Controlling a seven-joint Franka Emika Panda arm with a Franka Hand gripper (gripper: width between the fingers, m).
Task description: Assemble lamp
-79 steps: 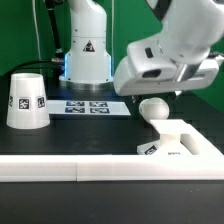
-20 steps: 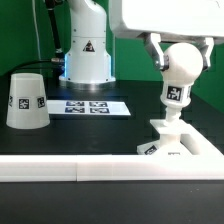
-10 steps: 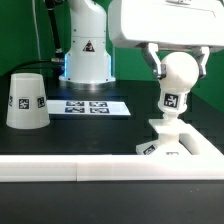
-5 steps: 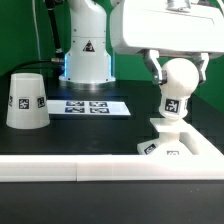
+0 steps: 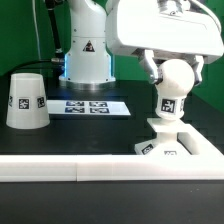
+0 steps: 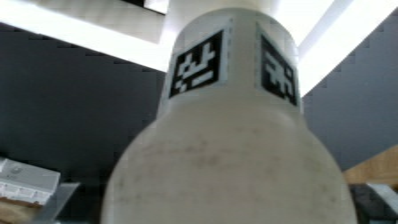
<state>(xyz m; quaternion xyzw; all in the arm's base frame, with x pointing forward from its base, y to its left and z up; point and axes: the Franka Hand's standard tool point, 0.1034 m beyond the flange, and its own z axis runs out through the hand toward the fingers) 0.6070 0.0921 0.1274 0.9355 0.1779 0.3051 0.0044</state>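
The white bulb [image 5: 171, 84] stands upright, round head up, with its tagged neck down on the low angular base [image 5: 180, 143] at the exterior view's right. My gripper [image 5: 172, 72] is shut on the bulb's round head, one finger on each side. In the wrist view the bulb [image 6: 222, 140] fills the picture, its neck with two tags pointing away toward the base [image 6: 214, 25]; my fingers are barely visible at the edges. The tapered shade [image 5: 26, 100] stands apart on the table at the exterior view's left, mouth down.
The marker board [image 5: 88, 106] lies flat between the shade and the base. A long white rail bar [image 5: 70, 170] runs along the front. The arm's pedestal [image 5: 86, 55] stands behind the marker board.
My gripper has lifted the bulb upright and then lowered it slightly, so its neck now meets the base. The shade has not moved.
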